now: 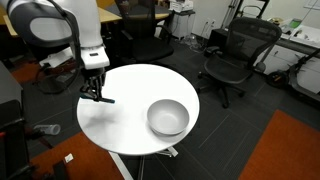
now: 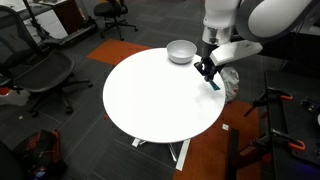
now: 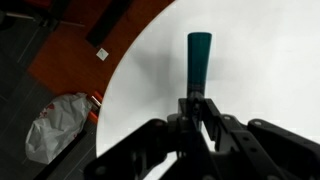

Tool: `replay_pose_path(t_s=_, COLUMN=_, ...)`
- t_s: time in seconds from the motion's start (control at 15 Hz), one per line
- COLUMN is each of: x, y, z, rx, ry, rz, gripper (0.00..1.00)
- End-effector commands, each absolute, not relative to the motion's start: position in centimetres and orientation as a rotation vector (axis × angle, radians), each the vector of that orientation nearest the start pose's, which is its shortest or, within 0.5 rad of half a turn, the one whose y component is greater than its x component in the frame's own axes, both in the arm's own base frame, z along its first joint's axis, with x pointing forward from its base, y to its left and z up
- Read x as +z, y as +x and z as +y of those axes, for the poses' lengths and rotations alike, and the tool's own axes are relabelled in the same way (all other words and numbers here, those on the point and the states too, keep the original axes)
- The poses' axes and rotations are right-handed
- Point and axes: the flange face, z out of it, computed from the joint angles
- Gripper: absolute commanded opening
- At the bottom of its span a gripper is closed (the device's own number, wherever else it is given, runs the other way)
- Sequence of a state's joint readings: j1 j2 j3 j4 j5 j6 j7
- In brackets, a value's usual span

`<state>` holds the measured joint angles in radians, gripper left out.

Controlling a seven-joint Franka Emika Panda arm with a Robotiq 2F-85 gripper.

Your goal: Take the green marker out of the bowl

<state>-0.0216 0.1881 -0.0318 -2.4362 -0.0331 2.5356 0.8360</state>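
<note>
The claw clamps the green marker, plain in wrist view; only exterior views show the bowl.

Quick tally from us: one robot arm carrying one gripper, one green marker and one bowl. There's one round white table and there are desks in the background. In both exterior views we count two black office chairs each: a mesh chair plus a far chair, then a near chair plus a back chair. We can't tell whether it's the same pair. The wrist view adds one crumpled white bag.
</note>
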Motion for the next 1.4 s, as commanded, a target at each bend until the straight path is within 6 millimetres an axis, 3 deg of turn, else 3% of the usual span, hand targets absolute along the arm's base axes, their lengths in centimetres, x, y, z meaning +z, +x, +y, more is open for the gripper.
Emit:
replay_pose_path(t_s=0.0, x=19.6, y=49.7, z=-3.0, rx=0.066, ry=-2.895, rz=1.413, gripper=0.05)
replay_pose_path(t_s=0.6, x=15.8, y=51.7, z=-3.8, rx=0.053, ry=-2.892, rz=1.500, gripper=0.05)
replay_pose_path(t_s=0.67, x=15.7, y=51.8, z=-3.9, rx=0.053, ry=-2.894, rz=1.499, gripper=0.44)
replay_pose_path(t_s=0.73, x=15.7, y=51.9, z=-4.1, rx=0.049, ry=-2.899, rz=1.500, gripper=0.44)
replay_pose_path(t_s=1.2, x=18.1, y=51.2, z=-6.2, rx=0.013, ry=-2.909, rz=1.502, gripper=0.95)
replay_pose_path(t_s=1.33, x=19.4, y=50.9, z=-7.0, rx=-0.006, ry=-2.918, rz=1.482, gripper=1.00)
